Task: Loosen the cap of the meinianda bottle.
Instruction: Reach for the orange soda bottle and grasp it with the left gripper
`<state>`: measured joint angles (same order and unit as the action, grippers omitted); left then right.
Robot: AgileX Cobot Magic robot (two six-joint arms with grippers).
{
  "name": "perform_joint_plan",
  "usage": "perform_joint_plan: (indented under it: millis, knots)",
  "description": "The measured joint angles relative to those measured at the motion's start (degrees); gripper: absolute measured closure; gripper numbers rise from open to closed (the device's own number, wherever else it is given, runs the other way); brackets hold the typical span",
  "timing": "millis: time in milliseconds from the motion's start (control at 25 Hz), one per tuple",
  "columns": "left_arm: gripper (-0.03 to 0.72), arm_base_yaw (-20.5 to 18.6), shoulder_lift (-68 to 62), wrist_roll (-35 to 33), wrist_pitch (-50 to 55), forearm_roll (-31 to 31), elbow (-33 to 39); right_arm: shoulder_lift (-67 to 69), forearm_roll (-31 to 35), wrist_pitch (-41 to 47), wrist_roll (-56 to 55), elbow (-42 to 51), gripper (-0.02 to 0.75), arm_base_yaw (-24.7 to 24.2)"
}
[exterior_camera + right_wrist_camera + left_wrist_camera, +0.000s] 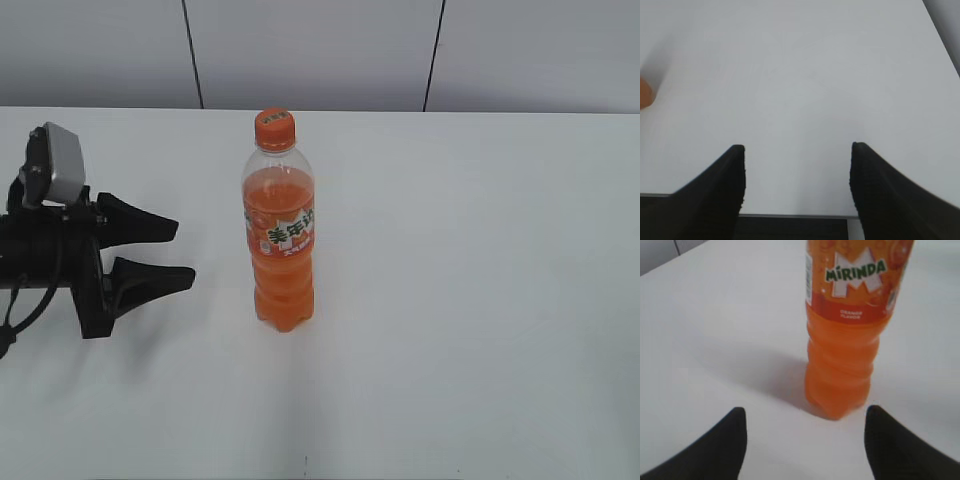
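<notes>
Approach step: both grippers, left [185,253] and right [797,150], have jaws spread wide and empty, so the left must next close on the tall clear plastic meinianda bottle of orange drink [280,235] standing on the white desk [480,300], steadying it before its small round orange cap [274,127] is turned

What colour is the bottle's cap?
Orange, with tiny dark print; the cap shows best in the exterior view.

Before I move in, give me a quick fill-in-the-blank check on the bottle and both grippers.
1. The cap is ____ in colour.
2. The meinianda bottle stands ____ on the table.
3. The left gripper is ____, apart from the bottle.
4. The right gripper holds ____.

Missing words: orange; upright; open; nothing
</notes>
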<state>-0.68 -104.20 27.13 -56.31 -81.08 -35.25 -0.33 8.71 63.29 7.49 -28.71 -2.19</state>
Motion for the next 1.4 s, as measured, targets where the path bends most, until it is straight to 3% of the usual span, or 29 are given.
perform_joint_plan:
  millis: [360,680,1400]
  knots:
    - [0.163,2.0,-4.6,0.5,-3.5,-1.2,-3.8,0.0,0.0,0.0,0.0,0.0,0.244,0.0]
    - [0.157,5.7,-6.2,0.6,-3.6,2.3,-5.9,0.0,0.0,0.0,0.0,0.0,0.244,0.0]
    - [0.157,13.0,-15.2,0.6,-4.1,2.4,-13.7,0.0,0.0,0.0,0.0,0.0,0.244,0.0]
